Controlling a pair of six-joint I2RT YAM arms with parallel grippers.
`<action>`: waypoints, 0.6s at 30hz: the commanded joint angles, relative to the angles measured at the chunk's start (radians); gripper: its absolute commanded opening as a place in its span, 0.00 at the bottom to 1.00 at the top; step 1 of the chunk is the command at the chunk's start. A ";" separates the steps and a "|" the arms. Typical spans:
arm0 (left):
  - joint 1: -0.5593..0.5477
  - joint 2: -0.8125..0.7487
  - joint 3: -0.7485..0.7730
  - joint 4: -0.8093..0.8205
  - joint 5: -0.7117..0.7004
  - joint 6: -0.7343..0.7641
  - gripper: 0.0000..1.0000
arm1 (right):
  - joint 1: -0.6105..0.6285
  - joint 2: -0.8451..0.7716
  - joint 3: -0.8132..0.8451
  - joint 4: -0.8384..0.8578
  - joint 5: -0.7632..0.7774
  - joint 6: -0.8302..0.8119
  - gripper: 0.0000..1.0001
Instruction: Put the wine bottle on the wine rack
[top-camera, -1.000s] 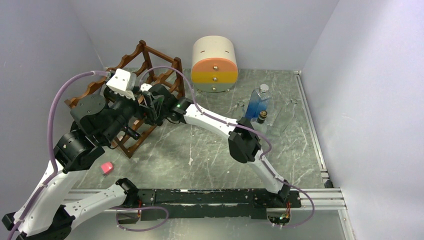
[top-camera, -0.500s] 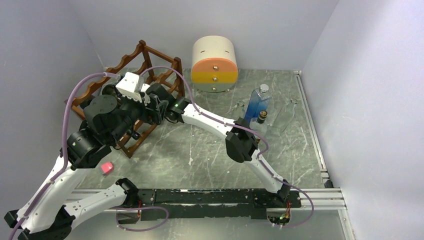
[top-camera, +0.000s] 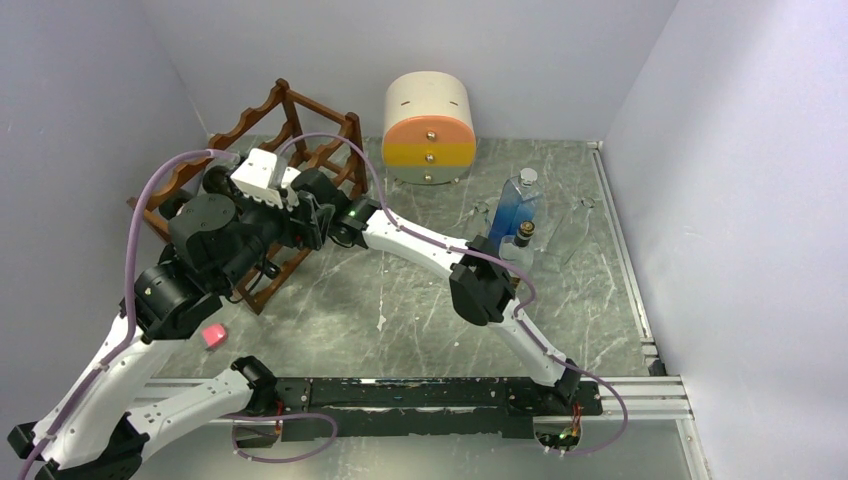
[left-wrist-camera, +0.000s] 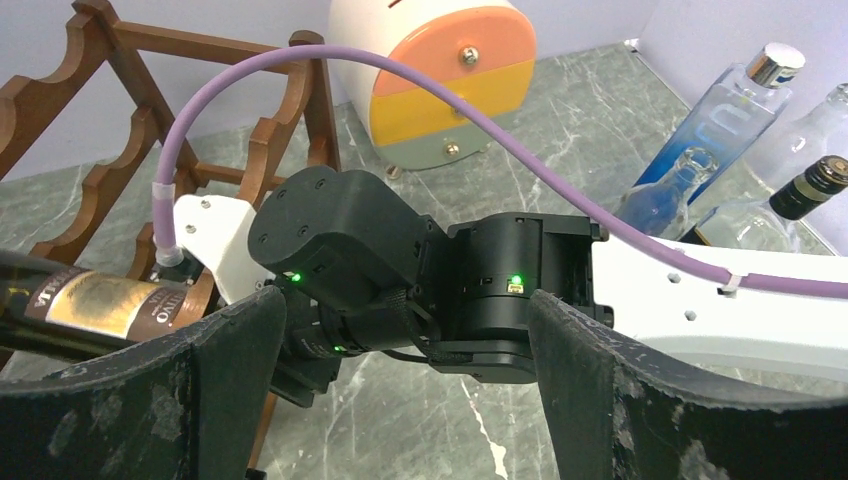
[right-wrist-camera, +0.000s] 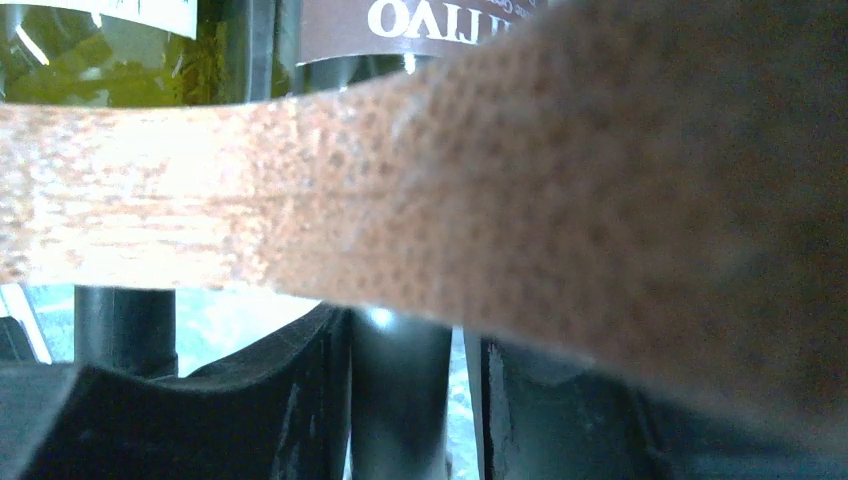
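The reddish-brown wine rack (top-camera: 285, 125) stands at the back left; it also shows in the left wrist view (left-wrist-camera: 120, 130). The dark wine bottle (left-wrist-camera: 90, 305), with a brown-gold label, lies on its side in the rack. My right gripper (right-wrist-camera: 410, 340) is loosened around the bottle's neck (right-wrist-camera: 400, 400), just behind a blurred wooden rail (right-wrist-camera: 400, 200); the green body (right-wrist-camera: 130, 60) lies beyond. My left gripper (left-wrist-camera: 405, 310) is open wide and empty, hovering over the right arm's wrist (left-wrist-camera: 430, 280). In the top view the left gripper (top-camera: 308, 205) hides the right one.
A cream-and-orange drawer box (top-camera: 430, 125) stands at the back centre. A blue bottle (top-camera: 518, 205), a clear bottle (top-camera: 570, 230) and a dark-capped bottle (top-camera: 524, 232) stand at the right. A small pink block (top-camera: 212, 335) lies at the near left. Purple cables arch over the rack.
My left arm has come down a little. The right arm has hardly moved and stays at the rack.
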 joint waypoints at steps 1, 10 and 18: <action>-0.005 -0.011 0.014 -0.001 -0.050 -0.004 0.94 | -0.005 0.010 0.000 0.174 0.046 -0.009 0.45; -0.005 -0.030 0.016 0.014 -0.073 0.010 0.94 | -0.005 -0.001 -0.050 0.241 0.073 0.024 0.48; -0.006 -0.035 0.035 0.003 -0.062 0.007 0.94 | -0.007 -0.098 -0.146 0.310 0.066 0.078 0.63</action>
